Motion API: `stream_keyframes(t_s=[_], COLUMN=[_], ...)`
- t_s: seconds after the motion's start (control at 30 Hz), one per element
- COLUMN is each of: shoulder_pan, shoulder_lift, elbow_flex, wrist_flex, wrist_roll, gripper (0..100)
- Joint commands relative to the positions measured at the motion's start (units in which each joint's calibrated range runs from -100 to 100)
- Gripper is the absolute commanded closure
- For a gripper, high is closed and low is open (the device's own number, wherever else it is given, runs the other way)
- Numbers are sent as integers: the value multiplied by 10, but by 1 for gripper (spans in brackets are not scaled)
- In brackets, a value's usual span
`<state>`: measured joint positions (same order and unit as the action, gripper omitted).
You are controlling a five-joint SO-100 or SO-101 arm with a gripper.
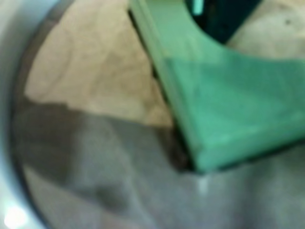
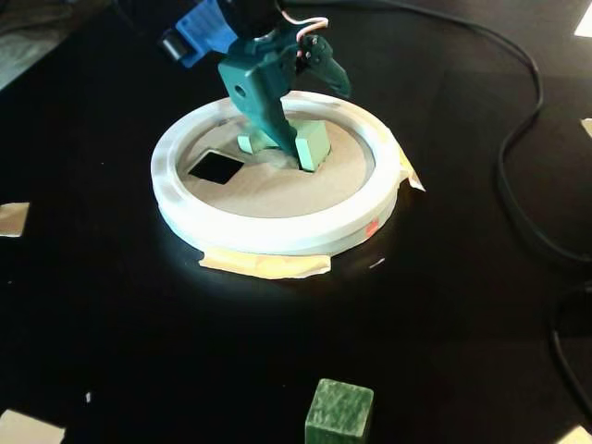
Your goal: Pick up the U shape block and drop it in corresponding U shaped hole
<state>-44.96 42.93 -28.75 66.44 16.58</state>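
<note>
In the fixed view the pale mint-green U shape block (image 2: 311, 144) stands tilted on the tan round panel (image 2: 277, 190), its lower part sunk into the panel. The U shaped hole is hidden under it. My gripper (image 2: 313, 115) hangs over the block. One dark teal finger (image 2: 270, 116) reaches down in front of the block's middle, and the other finger (image 2: 331, 72) is swung up and away, so the gripper looks open. In the wrist view the block (image 1: 228, 100) fills the upper right, blurred, with a dark gap along its left edge.
A white ring (image 2: 268, 236) rims the panel, held down with tan tape. A small square cutout (image 2: 215, 166) lies at the panel's left. A darker green mottled cube (image 2: 339, 412) stands near the front edge. A black cable (image 2: 518, 139) runs along the right.
</note>
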Motion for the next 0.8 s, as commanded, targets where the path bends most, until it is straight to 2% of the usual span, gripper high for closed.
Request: stream_keyframes(t_s=[0.0,0.17,0.37,0.53,0.77], shoulder_pan=[20,33,24,16,14], shoulder_lift=[-73,-115,-146,-157,-131], elbow_flex=[-44,-48,-48,-50,-49], wrist_flex=[28,96,100,82,-18], wrist_roll=[-6,-7,-7,-7,-16], gripper=[14,14,14,14,14])
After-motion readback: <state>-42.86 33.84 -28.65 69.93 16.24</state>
